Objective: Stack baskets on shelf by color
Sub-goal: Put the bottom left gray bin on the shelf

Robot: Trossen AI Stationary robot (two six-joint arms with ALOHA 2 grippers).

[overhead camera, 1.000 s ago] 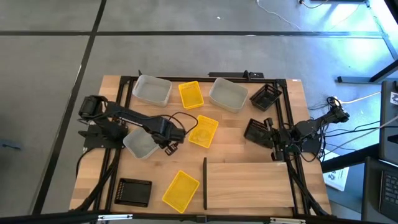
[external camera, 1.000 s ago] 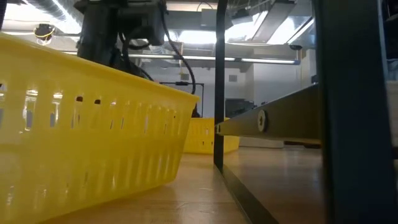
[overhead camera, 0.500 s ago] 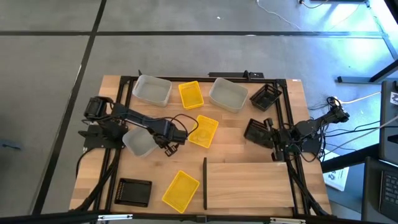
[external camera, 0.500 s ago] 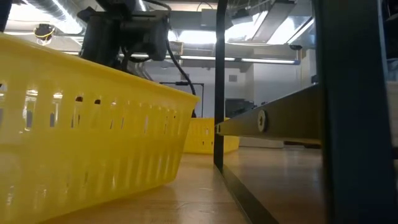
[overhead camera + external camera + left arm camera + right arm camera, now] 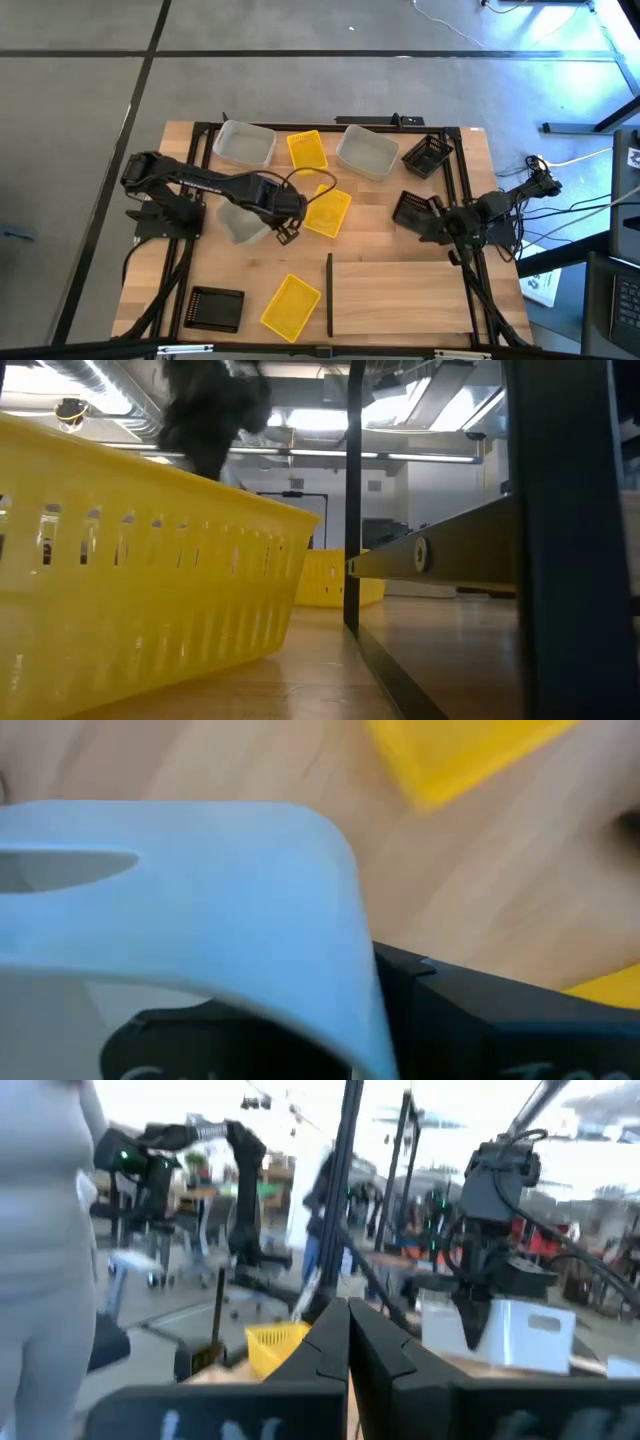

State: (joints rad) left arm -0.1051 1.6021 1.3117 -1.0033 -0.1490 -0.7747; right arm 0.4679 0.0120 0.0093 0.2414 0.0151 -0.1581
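Progress: nothing is sitting on the shelf [image 5: 400, 297] yet — its pale panel is lying bare at the near edge of the worktop [image 5: 180, 270], so every stack is still to be built.
Baskets remaining: all nine are lying loose around the worktop, none stacked — two translucent ones [image 5: 246, 145] at the far side with a yellow basket [image 5: 307, 152] between them, another yellow one [image 5: 329, 210] mid-worktop, a third [image 5: 291, 305] just beside the shelf's dark divider [image 5: 329, 294], a black mesh basket [image 5: 216, 308] at the near left, two more black ones [image 5: 428, 155] on the right.
Left gripper [image 5: 283, 216]: pressed together on the rim of the third translucent basket [image 5: 243, 220], which is tipping up near the middle of the worktop; the left wrist view is showing its pale wall [image 5: 200, 910] pinched at the dark fingers.
Right gripper [image 5: 428, 224]: pressed together, holding nothing, waiting beside a black basket [image 5: 410, 208] on the right.
Step in hand: judging by the pinch, the first translucent basket is being picked up.
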